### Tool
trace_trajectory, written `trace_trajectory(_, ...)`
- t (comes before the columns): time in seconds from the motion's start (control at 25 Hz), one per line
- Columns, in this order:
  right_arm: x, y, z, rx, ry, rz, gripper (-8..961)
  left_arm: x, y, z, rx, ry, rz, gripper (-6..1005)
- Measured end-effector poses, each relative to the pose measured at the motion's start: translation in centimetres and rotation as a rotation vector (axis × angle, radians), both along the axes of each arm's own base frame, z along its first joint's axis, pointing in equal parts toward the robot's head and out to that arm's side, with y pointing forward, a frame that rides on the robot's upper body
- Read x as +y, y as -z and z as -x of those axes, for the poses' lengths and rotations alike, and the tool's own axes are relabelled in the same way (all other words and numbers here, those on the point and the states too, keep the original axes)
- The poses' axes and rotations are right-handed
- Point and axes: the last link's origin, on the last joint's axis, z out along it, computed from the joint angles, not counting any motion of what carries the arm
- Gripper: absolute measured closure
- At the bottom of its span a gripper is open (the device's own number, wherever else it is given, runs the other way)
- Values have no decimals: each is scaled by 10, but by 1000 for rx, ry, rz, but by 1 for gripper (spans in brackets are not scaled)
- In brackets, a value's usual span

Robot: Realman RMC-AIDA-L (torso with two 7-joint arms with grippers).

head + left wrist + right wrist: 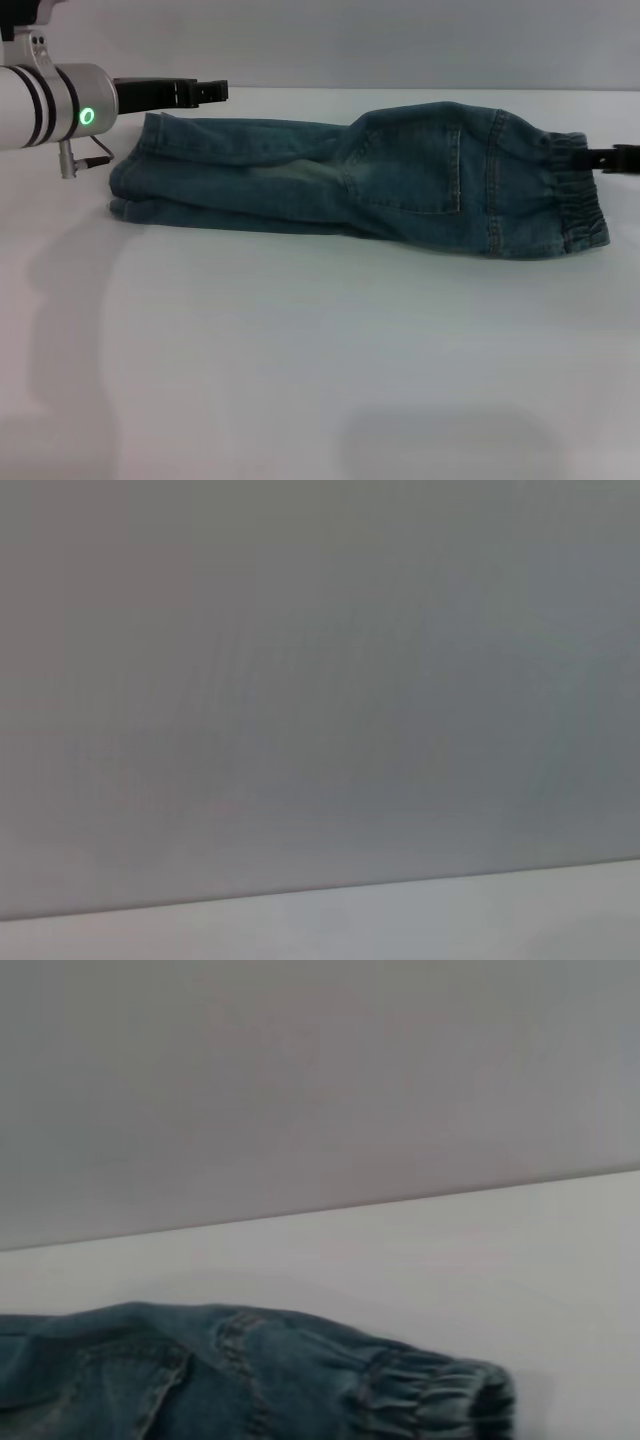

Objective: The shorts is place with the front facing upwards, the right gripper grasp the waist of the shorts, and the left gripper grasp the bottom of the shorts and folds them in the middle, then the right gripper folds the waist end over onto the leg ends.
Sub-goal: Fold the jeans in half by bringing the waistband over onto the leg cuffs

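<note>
The blue-green denim shorts [400, 175] lie on the white table, folded lengthwise, with a stitched pocket on top. The bottom of the shorts, the stacked leg ends [128, 190], points left. The gathered waist [578, 195] points right and also shows in the right wrist view as the waist [440, 1395]. My left gripper [205, 92] hovers just behind the leg ends, apart from the cloth, its wrist lit by a green ring. My right gripper [612, 157] reaches in from the right edge and sits at the waistband; whether it touches the cloth is unclear.
The white table [320, 360] stretches in front of the shorts, with a grey wall [320, 680] behind its far edge. Shadows of the arms fall on the table at the front left.
</note>
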Motion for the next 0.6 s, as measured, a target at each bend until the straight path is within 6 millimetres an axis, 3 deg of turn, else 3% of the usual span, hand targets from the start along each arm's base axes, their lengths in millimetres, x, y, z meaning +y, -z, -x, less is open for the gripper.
trace_trajectory(0.2, 1, 11, 5, 20, -3, 29, 382, 0, -1, 2, 6, -1, -12, 185)
trace_trajectory(0.6, -1, 13, 0, 19, 16, 19, 382, -3, -3, 9, -26, -2, -39, 186)
